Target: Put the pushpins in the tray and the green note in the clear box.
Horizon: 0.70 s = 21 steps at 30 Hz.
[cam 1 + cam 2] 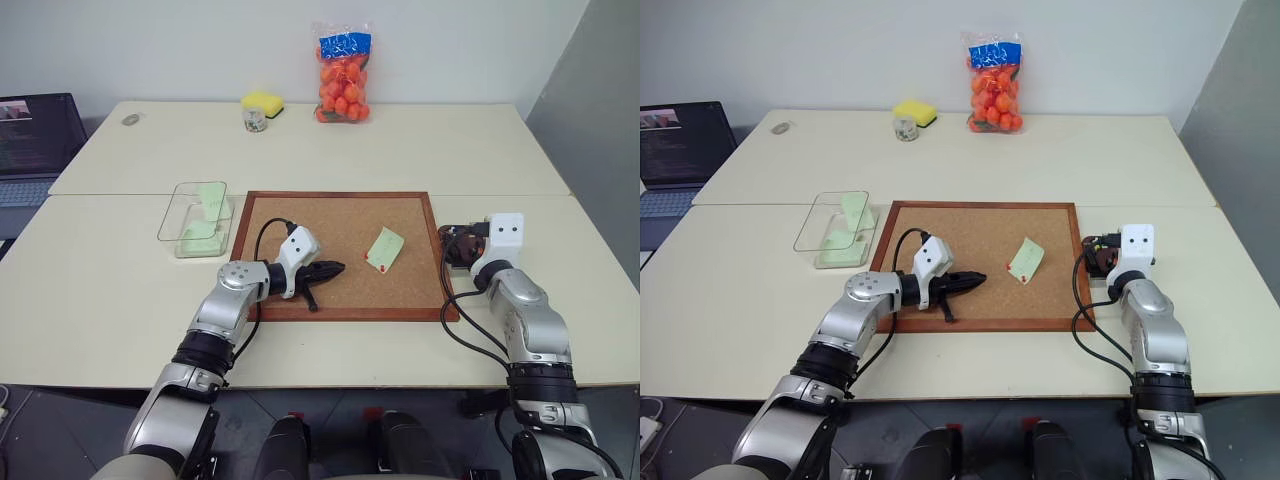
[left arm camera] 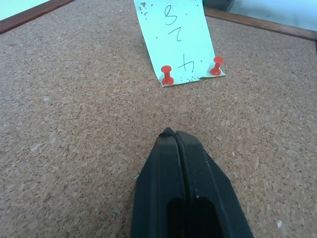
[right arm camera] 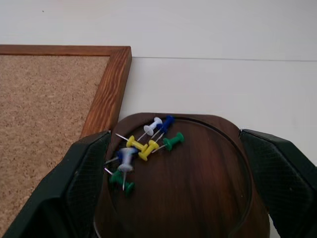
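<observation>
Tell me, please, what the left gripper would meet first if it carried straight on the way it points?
Probably the green note pinned by two red pushpins; the shut left gripper aims at it over bare cork board.

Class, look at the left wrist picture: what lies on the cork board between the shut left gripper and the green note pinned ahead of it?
Nothing: in the left wrist view, bare cork board runs from the left gripper to the green note.

The cork board is rough, speckled cork in a smooth reddish wood frame. The tray is dark polished wood with faint sheen. The pushpins have glossy plastic heads and thin metal points. The green note is matt paper. The tabletop is smooth and matt.
</observation>
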{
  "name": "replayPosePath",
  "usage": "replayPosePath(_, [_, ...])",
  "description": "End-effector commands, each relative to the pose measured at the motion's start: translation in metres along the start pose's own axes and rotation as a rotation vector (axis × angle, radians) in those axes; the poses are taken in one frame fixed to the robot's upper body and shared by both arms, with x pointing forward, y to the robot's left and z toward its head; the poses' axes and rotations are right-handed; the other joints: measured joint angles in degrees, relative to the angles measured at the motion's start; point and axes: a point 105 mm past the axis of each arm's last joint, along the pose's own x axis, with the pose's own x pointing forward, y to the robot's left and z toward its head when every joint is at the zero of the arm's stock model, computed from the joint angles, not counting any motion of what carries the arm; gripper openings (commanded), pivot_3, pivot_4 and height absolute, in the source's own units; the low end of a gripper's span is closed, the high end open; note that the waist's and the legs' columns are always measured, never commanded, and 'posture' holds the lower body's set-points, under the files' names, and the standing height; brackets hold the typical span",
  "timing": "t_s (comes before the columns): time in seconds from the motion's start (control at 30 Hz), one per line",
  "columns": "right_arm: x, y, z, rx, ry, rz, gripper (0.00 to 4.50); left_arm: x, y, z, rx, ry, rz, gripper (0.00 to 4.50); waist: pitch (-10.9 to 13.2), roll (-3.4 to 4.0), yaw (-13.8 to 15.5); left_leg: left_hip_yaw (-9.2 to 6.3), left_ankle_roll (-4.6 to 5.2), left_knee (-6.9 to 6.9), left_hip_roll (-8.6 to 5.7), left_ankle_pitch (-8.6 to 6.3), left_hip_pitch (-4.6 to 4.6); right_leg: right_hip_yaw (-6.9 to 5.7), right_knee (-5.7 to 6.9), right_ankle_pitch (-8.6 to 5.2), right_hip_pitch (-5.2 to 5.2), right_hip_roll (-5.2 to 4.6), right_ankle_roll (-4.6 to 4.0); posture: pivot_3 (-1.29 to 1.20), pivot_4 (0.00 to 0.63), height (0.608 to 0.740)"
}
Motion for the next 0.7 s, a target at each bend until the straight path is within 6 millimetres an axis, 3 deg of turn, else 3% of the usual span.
replayPosePath(0.03, [-0.001,-0.009,0.013,-0.021,-0.049,-0.046,4.28,0.001,-0.005,-0.030,-0.047,0.109,-0.006,0.00,0.00,0.00,0.01,0.00,0.00,0.00,0.00,0.00,0.00,0.00,0.00,0.00,0.00,0.00,0.00,0.00,0.150,0.740])
replayPosePath(0.5, [0.001,-0.016,0.011,-0.018,-0.034,-0.067,4.28,0.001,-0.003,-0.029,-0.045,0.106,-0.001,0.00,0.00,0.00,0.00,0.00,0.00,0.00,-0.01,0.00,0.00,-0.01,0.00,0.00,0.00,0.00,0.00,0.00,0.150,0.740])
replayPosePath(0.7, [-0.003,-0.017,0.032,0.172,-0.131,-0.043,4.28,0.002,-0.004,-0.029,-0.044,0.106,-0.005,0.00,0.00,0.00,0.01,0.00,0.00,0.00,-0.01,0.00,0.00,-0.01,0.00,0.00,0.01,0.00,0.00,0.00,0.150,0.740])
